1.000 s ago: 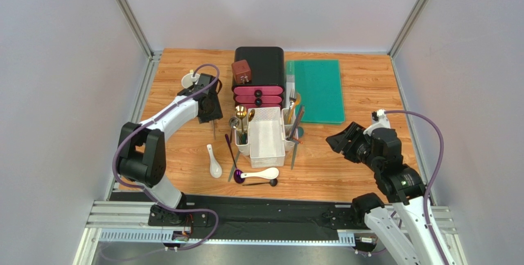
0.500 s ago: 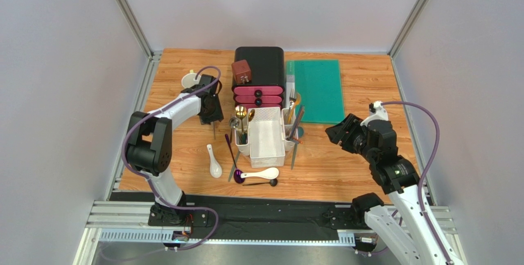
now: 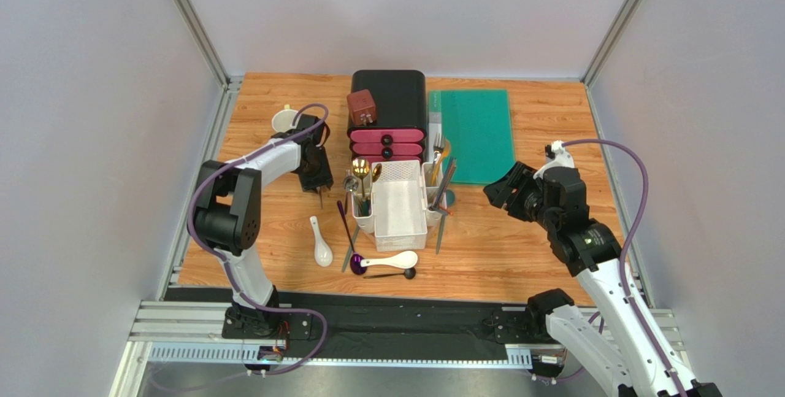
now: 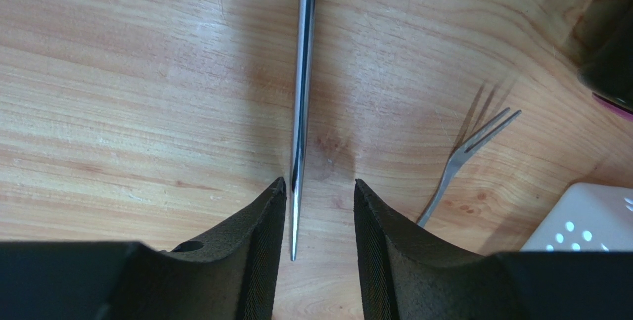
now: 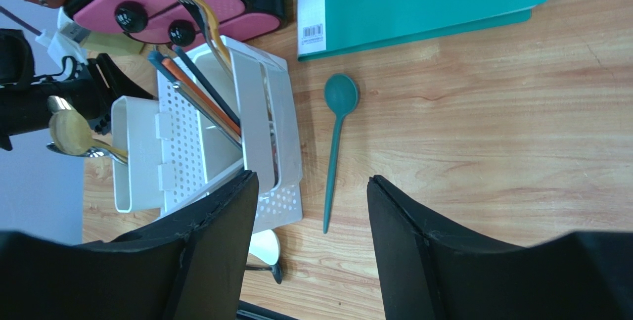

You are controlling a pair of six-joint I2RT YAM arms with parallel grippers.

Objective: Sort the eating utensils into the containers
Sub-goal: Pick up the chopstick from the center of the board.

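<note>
A silver chopstick (image 4: 301, 97) lies on the wood, its tip between the jaws of my left gripper (image 4: 318, 183). The jaws stand apart, the left pad close to the stick and the right one clear of it. A silver fork (image 4: 461, 158) lies just right of them. In the top view the left gripper (image 3: 318, 176) is left of the white caddy (image 3: 398, 222), which holds several utensils in its side bins. My right gripper (image 5: 312, 179) hangs open and empty over a teal spoon (image 5: 336, 134) beside the caddy (image 5: 256, 123). Two white ceramic spoons (image 3: 320, 242) (image 3: 392, 260), a purple spoon (image 3: 353, 245) and a black spoon (image 3: 392, 274) lie in front.
A black-and-pink drawer box (image 3: 387, 116) stands behind the caddy, with a green folder (image 3: 474, 135) to its right. A pale mug (image 3: 286, 121) sits behind the left gripper. The teal spoon (image 3: 440, 231) lies by the caddy's right side.
My left arm has moved down and its jaws have narrowed a little around the chopstick. My right gripper has moved toward the back of the table.
</note>
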